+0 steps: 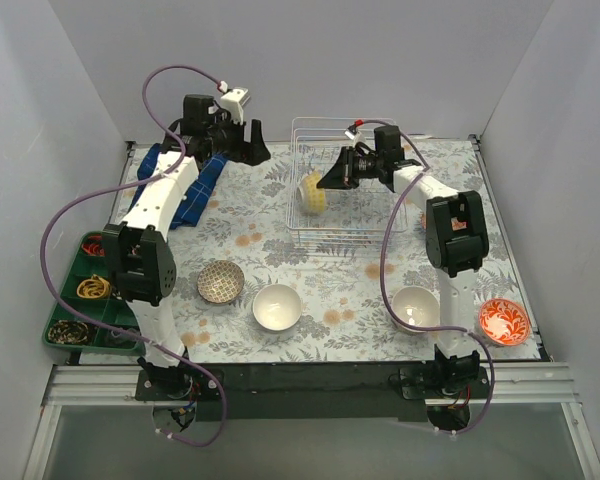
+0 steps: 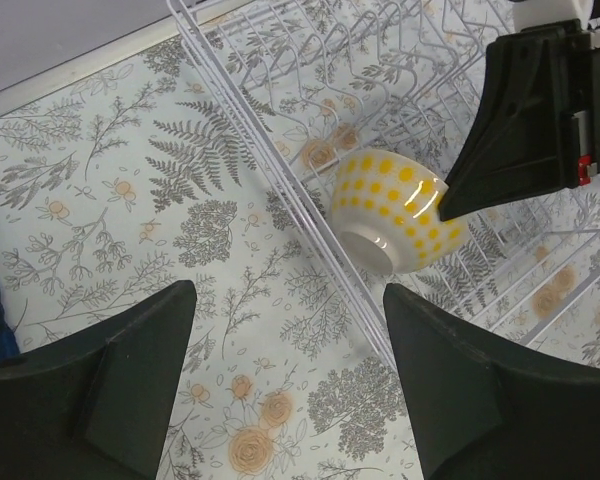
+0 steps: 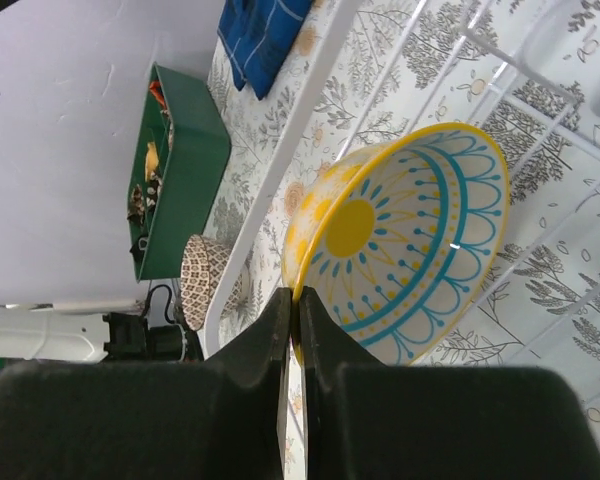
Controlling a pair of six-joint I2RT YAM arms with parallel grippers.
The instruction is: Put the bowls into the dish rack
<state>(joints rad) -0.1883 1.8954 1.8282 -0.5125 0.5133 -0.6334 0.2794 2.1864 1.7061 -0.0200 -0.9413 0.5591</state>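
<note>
Seen from above, the right arm rose from its base at the lower right of the frame, bent at the elbow, and reached toward the upper centre. Its wrist was turned so the right hand (image 1: 327, 182) pointed left over the dish rack (image 1: 342, 246). That hand was clenched on the rim of a yellow bowl (image 3: 410, 260): one finger lay inside the bowl and the other against its dotted outside. The bowl was tipped on its side within the left part of the wire rack, close to the rack's left wall. Whether it touched the wires cannot be told.

The left arm stretched from the lower left to the upper left-centre. Its left hand (image 2: 285, 370) was spread wide and held nothing, above the floral table (image 1: 360, 290) just left of the rack.

Along the lower part of the frame sat a patterned bowl (image 1: 221, 281), two white bowls (image 1: 277, 306) and a red bowl (image 1: 504, 321), all on the table outside the rack.
</note>
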